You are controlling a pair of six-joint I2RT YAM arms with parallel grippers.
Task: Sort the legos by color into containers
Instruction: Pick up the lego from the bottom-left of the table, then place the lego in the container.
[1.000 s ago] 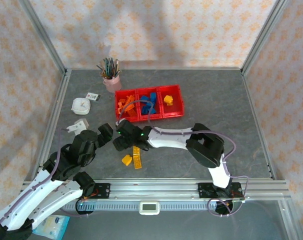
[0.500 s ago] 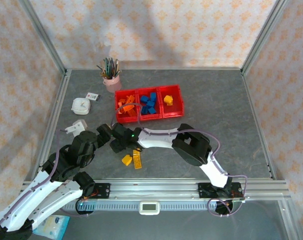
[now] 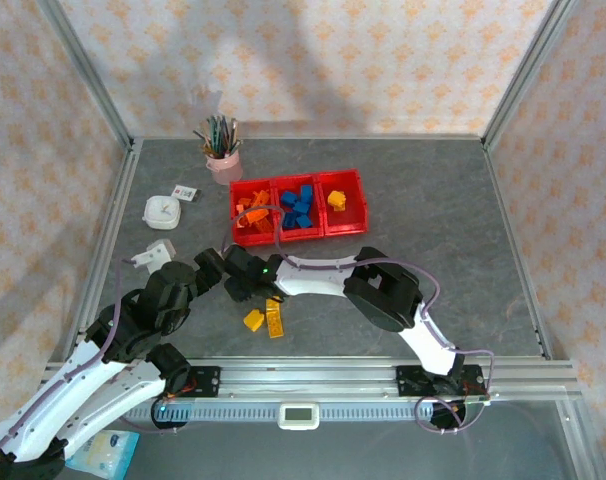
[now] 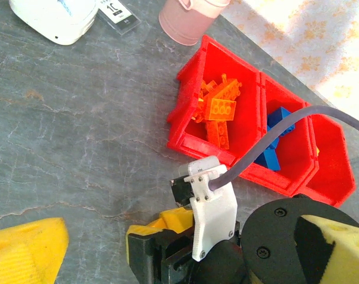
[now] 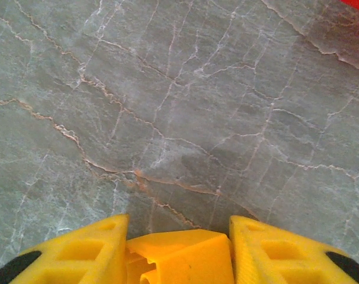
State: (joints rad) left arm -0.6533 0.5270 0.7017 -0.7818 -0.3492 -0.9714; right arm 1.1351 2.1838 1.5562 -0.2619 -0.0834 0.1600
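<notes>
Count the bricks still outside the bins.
3. A short brick and a long brick lie side by side on the table; a third brick sits between the fingers of the right gripper. Others may be hidden.

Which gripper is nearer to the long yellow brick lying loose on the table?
Right. The right gripper is just left of the long yellow brick, clamping a yellow-orange brick; the left gripper, open, sits farther left.

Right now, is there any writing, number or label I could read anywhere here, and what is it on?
"1C", perhaps, partly cut off: small card beside the white box.
Cut off, unreadable: blue print on white box.
Too small: screen on front rail.
Blurred: blue packet.
</notes>
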